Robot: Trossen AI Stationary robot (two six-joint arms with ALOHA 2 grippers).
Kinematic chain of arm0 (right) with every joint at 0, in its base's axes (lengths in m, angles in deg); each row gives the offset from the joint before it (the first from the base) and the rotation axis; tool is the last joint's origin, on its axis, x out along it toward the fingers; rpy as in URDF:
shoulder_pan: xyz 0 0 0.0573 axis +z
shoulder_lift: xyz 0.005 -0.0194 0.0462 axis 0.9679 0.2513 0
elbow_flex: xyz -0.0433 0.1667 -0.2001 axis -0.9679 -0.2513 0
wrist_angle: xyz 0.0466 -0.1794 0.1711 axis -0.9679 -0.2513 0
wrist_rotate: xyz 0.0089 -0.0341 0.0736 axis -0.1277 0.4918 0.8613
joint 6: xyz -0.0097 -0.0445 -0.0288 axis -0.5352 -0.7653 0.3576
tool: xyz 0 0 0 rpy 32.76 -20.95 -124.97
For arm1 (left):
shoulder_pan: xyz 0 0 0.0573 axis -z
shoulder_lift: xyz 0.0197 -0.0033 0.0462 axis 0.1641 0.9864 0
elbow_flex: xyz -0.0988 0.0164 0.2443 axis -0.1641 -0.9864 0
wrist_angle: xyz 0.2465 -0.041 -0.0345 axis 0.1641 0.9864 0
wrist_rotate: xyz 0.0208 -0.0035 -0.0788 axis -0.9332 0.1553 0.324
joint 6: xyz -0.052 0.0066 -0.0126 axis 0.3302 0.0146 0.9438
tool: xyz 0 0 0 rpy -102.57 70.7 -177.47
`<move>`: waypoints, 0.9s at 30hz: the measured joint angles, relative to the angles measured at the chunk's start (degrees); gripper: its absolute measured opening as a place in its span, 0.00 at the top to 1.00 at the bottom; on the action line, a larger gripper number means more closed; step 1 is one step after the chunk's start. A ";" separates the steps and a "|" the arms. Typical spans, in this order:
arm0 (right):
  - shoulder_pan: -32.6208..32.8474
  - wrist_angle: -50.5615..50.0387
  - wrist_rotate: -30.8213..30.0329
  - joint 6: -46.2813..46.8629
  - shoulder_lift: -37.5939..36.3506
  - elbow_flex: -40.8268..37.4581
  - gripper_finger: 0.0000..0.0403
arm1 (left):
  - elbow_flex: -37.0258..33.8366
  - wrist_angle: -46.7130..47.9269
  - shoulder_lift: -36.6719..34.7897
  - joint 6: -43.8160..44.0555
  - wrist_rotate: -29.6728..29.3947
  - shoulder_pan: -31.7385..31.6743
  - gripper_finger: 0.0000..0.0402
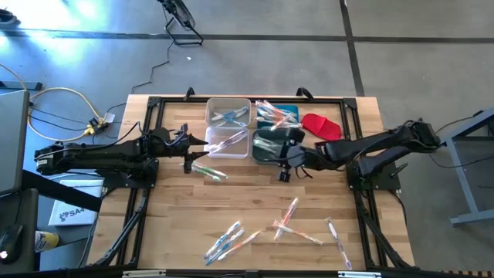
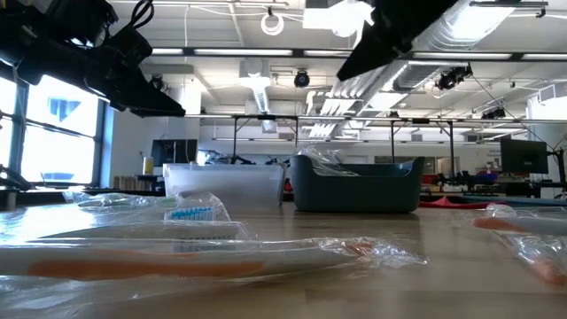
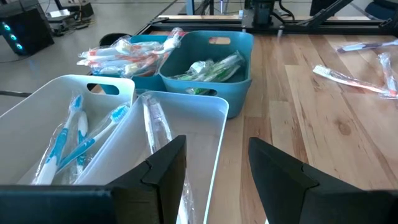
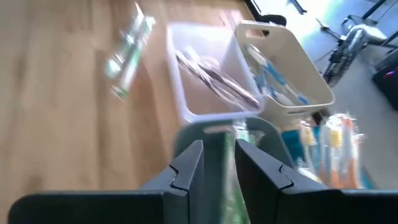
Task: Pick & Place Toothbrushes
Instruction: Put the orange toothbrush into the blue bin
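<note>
Wrapped toothbrushes lie loose on the near part of the wooden table (image 1: 255, 193): a group (image 1: 231, 241), a crossed pair (image 1: 289, 220) and one (image 1: 340, 243). Two green ones lie beside my left gripper (image 1: 189, 152). That gripper (image 3: 217, 180) stands open, level with the near white bin (image 3: 180, 124). My right gripper (image 1: 285, 161) hovers over the near teal bin (image 4: 217, 130), tipped down. Its fingers (image 4: 217, 162) are a narrow gap apart, with nothing between them. Green brushes (image 3: 208, 62) lie in that bin.
Four bins stand together at the far middle. The far white one (image 1: 228, 112) holds blue brushes and the far teal one (image 1: 278, 116) orange ones. A red cloth-like piece (image 1: 320, 125) lies to their right. A wrapped brush (image 2: 177, 257) lies close to the low camera.
</note>
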 joint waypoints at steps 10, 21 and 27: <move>7.07 0.03 4.78 12.53 -3.33 0.01 0.79 | 0.00 0.01 -0.01 0.00 0.00 0.00 0.57; 14.22 0.03 11.23 23.20 -3.33 -0.01 0.79 | 0.00 0.02 -0.01 0.15 0.00 -0.02 0.57; 17.91 0.16 11.21 29.45 -3.33 -0.01 0.79 | -0.01 0.09 -0.01 0.31 0.00 0.00 0.57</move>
